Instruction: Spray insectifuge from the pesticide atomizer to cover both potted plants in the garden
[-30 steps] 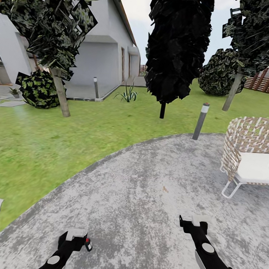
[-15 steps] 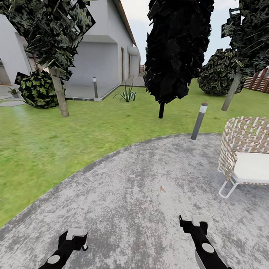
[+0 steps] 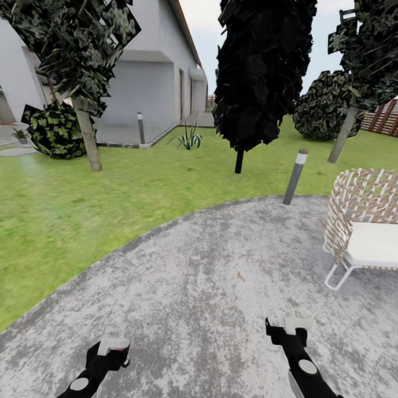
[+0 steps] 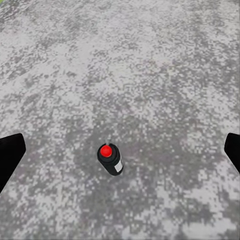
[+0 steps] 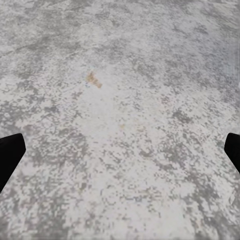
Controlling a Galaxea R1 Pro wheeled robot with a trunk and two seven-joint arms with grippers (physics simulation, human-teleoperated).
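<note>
Since a second ago the whole head view has slid a little: chair and bollard sit further left, so the camera has moved, not the objects.

Head view: left gripper (image 3: 112,353) and right gripper (image 3: 286,330) hang low over grey paving (image 3: 219,269); lawn (image 3: 77,199), dark tree (image 3: 259,68), bollard (image 3: 295,177), wicker chair (image 3: 369,221) and fence (image 3: 393,118) lie beyond. A red spot shows at the left gripper.

Left wrist view: fingers spread wide, nothing between them. A small dark bottle with red cap (image 4: 110,159) stands on the paving below; whether it is the pesticide atomizer I cannot tell.

Right wrist view: fingers spread wide, nothing held; a tan speck (image 5: 93,80) on the paving.

Risk: with the base moving, the bottle could slip from sight or be knocked; taking the wrong object costs the task.
</note>
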